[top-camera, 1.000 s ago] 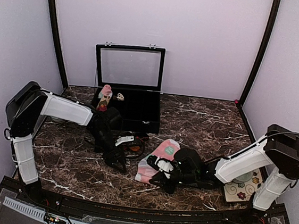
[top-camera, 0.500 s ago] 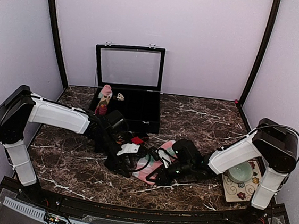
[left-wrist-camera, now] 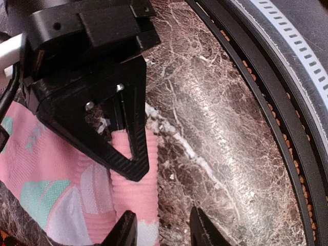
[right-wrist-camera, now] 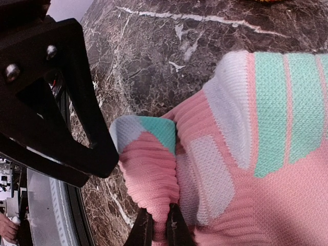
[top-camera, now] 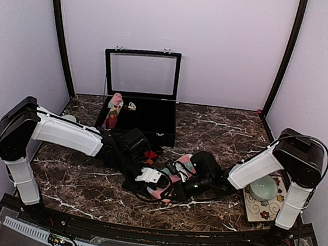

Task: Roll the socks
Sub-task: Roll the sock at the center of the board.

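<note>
The pink sock [top-camera: 184, 163] with teal and white patches lies at the table's middle front. My right gripper [top-camera: 173, 184] is shut on a raised fold at the sock's edge [right-wrist-camera: 154, 179]; its own fingertips [right-wrist-camera: 159, 229] pinch the pink rib. My left gripper [top-camera: 156, 178] is open right beside that fold. In the left wrist view its fingertips [left-wrist-camera: 163, 231] straddle bare marble and the sock's edge [left-wrist-camera: 134, 195], one tip touching the fabric. The black argyle sock [top-camera: 149, 154] lies mostly hidden behind the left arm; only a red patch shows.
A black case [top-camera: 152, 122] with its lid up stands at the back, with a pink-topped upright roll [top-camera: 114, 108] at its left. A bowl [top-camera: 263, 188] sits on a floral mat at the right. The table's front rail [left-wrist-camera: 266, 102] runs close by.
My left arm has swung right from the argyle sock to the pink sock. My right gripper has drawn the pink sock's edge left and bunched it into a fold.
</note>
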{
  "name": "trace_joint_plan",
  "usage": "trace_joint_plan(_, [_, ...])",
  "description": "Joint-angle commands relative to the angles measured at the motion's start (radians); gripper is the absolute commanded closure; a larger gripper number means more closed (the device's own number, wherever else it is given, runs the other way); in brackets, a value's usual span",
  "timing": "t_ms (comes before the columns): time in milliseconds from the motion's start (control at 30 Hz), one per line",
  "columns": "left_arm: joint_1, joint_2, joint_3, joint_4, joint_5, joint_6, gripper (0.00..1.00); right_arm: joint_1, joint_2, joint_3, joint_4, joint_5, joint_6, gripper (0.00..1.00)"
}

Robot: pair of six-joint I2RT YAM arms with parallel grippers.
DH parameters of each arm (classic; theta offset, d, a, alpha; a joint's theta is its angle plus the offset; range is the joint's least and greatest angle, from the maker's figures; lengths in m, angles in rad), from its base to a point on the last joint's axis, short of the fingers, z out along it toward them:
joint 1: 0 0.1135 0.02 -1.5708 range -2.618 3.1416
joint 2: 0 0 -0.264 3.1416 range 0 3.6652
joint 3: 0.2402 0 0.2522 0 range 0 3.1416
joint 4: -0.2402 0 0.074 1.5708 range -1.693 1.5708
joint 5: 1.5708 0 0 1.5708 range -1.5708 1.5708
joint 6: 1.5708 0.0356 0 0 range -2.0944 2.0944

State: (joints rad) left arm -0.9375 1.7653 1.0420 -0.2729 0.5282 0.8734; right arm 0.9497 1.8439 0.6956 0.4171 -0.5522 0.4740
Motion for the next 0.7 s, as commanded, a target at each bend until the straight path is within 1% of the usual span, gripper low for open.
trace_joint_plan(0, [-0.009,0.039,-0.011,0.023,-0.057,0.064,0.66,-0.009,0.087,-0.052,-0.252,0.042,0.022,1.0])
trace_joint_plan(200, [-0.009,0.08,0.006,0.028,-0.096,0.063,0.72,-0.018,0.087,-0.051,-0.25,0.025,0.018,1.0])
trace_joint_plan(300, [-0.009,0.103,0.013,0.025,-0.119,0.058,0.72,-0.018,0.074,-0.066,-0.224,0.023,0.026,1.0])
trace_joint_plan(400, [-0.009,0.114,0.004,0.016,-0.128,0.066,0.67,-0.02,0.066,-0.078,-0.213,0.025,0.032,0.97])
trace_joint_plan(567, [-0.009,0.13,0.003,0.004,-0.158,0.076,0.54,-0.025,0.077,-0.075,-0.212,0.007,0.028,0.97])
trace_joint_plan(667, [-0.009,0.138,0.007,0.021,-0.2,0.069,0.53,-0.025,0.078,-0.07,-0.214,-0.003,0.024,0.97])
